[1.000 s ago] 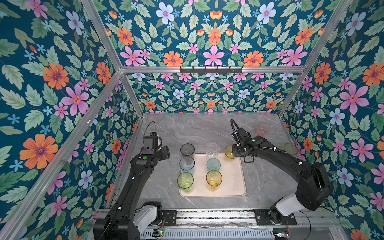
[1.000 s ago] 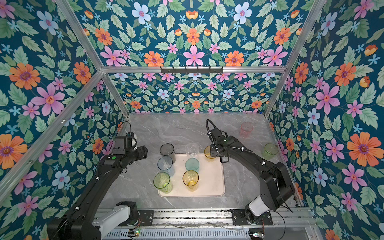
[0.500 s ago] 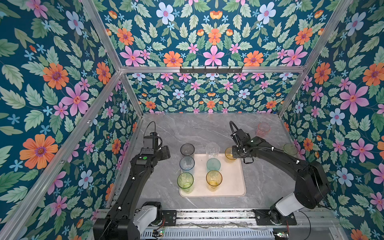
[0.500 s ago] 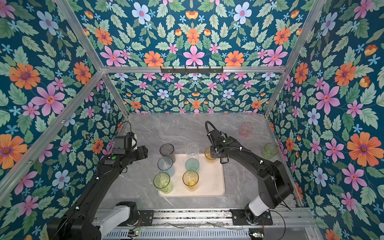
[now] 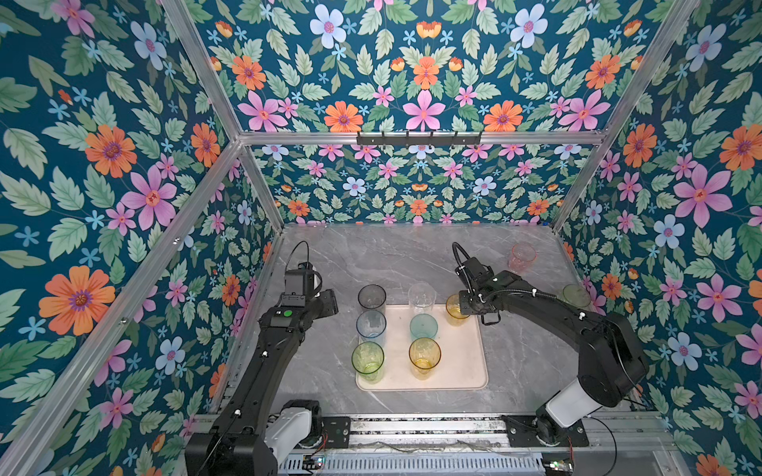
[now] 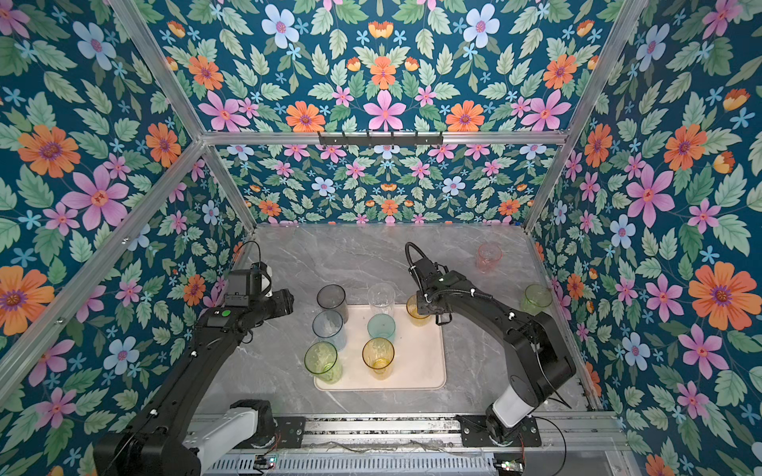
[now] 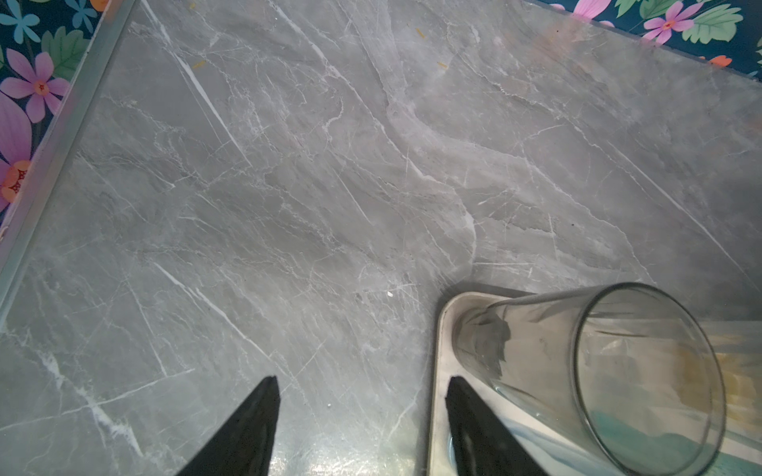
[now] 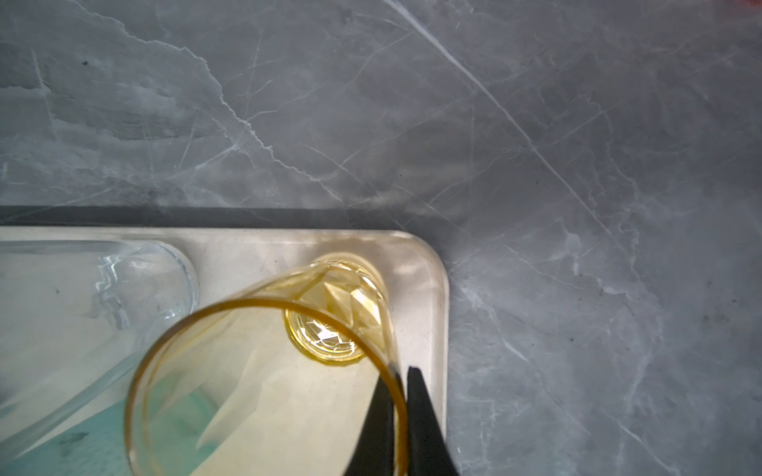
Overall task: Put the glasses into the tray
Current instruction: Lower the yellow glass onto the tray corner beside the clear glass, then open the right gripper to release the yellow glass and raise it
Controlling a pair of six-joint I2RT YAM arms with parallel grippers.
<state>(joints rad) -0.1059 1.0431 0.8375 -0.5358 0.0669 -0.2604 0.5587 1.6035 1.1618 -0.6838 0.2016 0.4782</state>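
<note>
While your right claw (image 8: 400,377) pinched the yellow glass (image 8: 338,296) by its thin rim, it could tip — left claw (image 7: 361,379) hung open, empty.

Tray loading: seven glasses aboard, two off.
The tray (image 5: 462,371) lies on the table (image 5: 412,255), toward its front. The left column, rear to front, holds the rear-left glass (image 5: 371,296), mid-left glass (image 5: 371,325) and front-left glass (image 5: 367,360). The centre column holds the rear-centre glass (image 5: 421,294), mid-centre glass (image 5: 423,327) and front-centre glass (image 5: 424,356). The rear-right glass (image 5: 455,310) is in the rear right corner (base contact cannot be told), with the right gripper (image 8: 400,377) pinching its wall. Off the tray to the right are the far-rear glass (image 5: 521,257) and the wall-side glass (image 5: 575,296). The left gripper (image 7: 358,383) is over the table, just left of the rear left corner.
</note>
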